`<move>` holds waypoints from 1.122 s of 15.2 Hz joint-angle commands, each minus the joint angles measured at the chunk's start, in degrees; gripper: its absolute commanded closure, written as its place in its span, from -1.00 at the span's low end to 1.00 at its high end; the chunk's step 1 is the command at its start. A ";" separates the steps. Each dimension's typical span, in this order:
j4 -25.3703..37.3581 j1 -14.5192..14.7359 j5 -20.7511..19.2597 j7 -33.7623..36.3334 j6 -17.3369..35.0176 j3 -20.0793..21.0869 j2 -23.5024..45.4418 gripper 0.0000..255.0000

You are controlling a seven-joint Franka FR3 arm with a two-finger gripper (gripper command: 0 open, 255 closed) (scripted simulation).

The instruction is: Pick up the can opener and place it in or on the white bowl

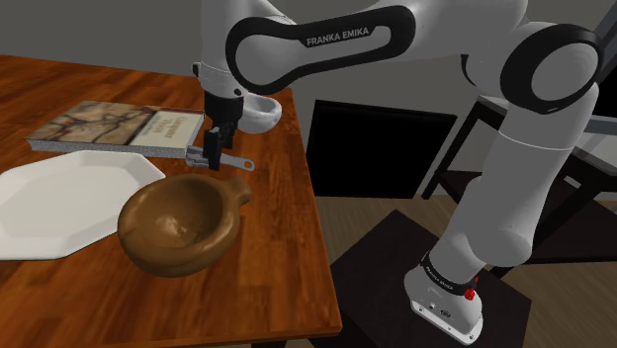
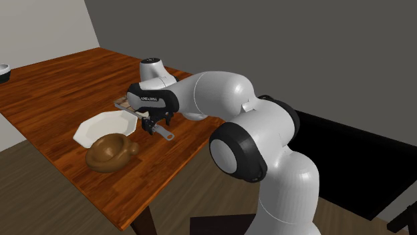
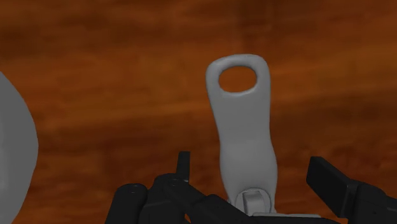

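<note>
The grey can opener [image 1: 235, 162] lies on the wooden table [image 1: 277, 247], and my gripper [image 1: 215, 153] is open around its head end. Its handle, with a loop at the tip, sticks out past the fingers [image 3: 184, 167] in the wrist view, where the can opener [image 3: 245, 121] sits over bare brown wood. The white bowl [image 1: 261, 112] stands just behind the gripper, toward the table's far edge. In the second exterior view the gripper [image 2: 155, 125] is open around the can opener [image 2: 164, 133] in front of the white bowl [image 2: 154, 71].
A brown wooden bowl [image 1: 178, 225] with a stub handle lies close below the gripper in the shoulder view. Left of it is a white octagonal plate [image 1: 59, 203], with a book [image 1: 109, 127] behind. The table edge [image 1: 316, 227] runs to the right. A pale rounded shape [image 3: 16, 146] shows beside the fingers.
</note>
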 commanded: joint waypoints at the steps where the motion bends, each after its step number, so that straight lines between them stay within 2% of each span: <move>1: -0.08 -0.01 -0.02 -0.01 0.16 -0.01 0.06 -1.00; 5: -0.08 -0.01 -0.02 -0.01 0.14 -0.01 0.06 -1.00; 6: -0.08 -0.01 -0.02 -0.01 0.14 -0.01 0.06 1.00; 15: -0.08 -0.01 -0.02 -0.01 0.16 -0.01 0.06 1.00; 17: 1.15 -0.01 0.09 -0.07 -1.31 0.02 -0.19 1.00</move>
